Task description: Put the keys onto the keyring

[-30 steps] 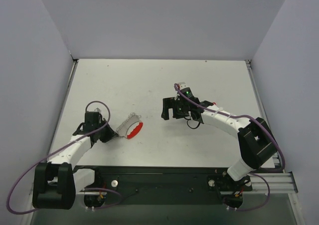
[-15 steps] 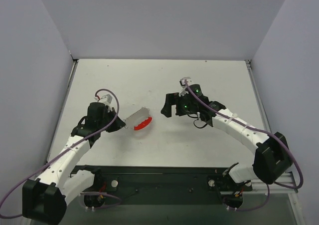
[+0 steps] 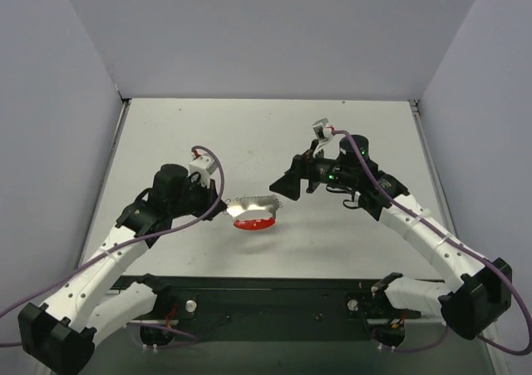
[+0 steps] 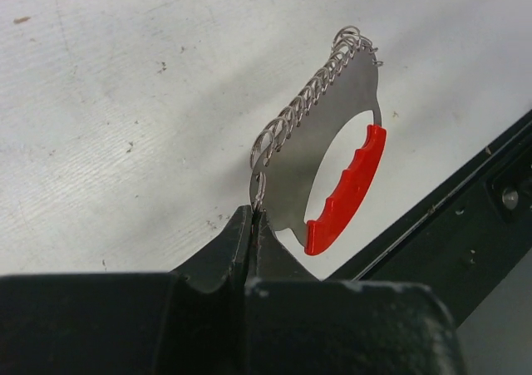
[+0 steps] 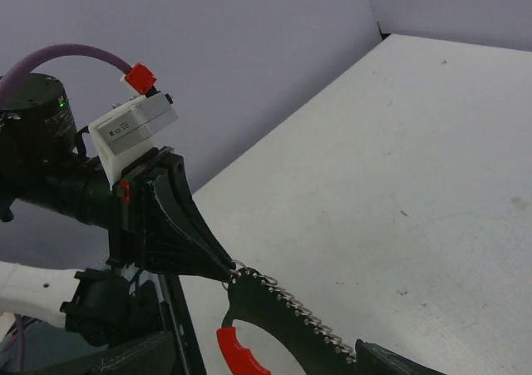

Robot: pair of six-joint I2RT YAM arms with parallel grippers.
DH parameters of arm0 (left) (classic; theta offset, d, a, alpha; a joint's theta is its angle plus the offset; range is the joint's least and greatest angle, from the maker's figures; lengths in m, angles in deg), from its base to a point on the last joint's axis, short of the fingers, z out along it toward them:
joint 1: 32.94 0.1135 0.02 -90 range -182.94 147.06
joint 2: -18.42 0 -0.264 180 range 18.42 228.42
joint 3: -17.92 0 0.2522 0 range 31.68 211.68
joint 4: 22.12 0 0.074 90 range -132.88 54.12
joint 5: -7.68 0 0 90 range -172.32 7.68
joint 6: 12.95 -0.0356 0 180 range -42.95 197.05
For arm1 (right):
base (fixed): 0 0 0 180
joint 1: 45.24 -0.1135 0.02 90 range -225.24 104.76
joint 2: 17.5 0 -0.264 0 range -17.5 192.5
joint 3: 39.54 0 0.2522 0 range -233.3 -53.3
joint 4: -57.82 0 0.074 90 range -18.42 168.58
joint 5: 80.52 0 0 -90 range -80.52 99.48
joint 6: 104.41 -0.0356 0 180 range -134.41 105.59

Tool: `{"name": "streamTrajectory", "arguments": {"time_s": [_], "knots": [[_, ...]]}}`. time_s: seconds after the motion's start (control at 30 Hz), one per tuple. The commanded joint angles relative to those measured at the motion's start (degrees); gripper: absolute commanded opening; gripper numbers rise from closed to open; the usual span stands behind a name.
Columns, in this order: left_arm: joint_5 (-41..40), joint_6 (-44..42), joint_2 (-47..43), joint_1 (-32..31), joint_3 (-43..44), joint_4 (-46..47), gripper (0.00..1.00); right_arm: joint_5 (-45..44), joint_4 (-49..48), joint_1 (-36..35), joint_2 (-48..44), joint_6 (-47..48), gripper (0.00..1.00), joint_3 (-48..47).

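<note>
One keyring hangs well inside table edges; left pincer clenches its end; right pincer, cannot tell.

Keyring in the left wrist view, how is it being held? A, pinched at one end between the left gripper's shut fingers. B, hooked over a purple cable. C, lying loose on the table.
A: the left gripper is shut on the near end of the keyring, which sticks out beyond the fingertips.
</note>
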Motion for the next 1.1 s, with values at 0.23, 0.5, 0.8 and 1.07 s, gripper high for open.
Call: {"name": "streamTrajectory", "arguments": {"time_s": [0.23,0.5,0.8,1.07], "knots": [[22.32,-7.6,-7.46,-0.36,3.68,5.13,0.0,21.22,-4.07,-2.9,-1.24,6.21,0.77,-2.98],[29.87,-7.34,-4.04,-0.53,5.97,6.36,0.0,20.17,1.2,-7.56,-0.01,11.31,0.56,-5.79],[31.29,-6.28,-0.25,-2.2,7.73,7.06,0.0,16.65,3.31,-10.38,3.77,15.36,0.54,-7.02],[30.76,-5.49,0.19,-3.26,8.69,7.59,0.0,12.17,7.08,-12.92,5.88,17.82,0.39,-10.01]]}}
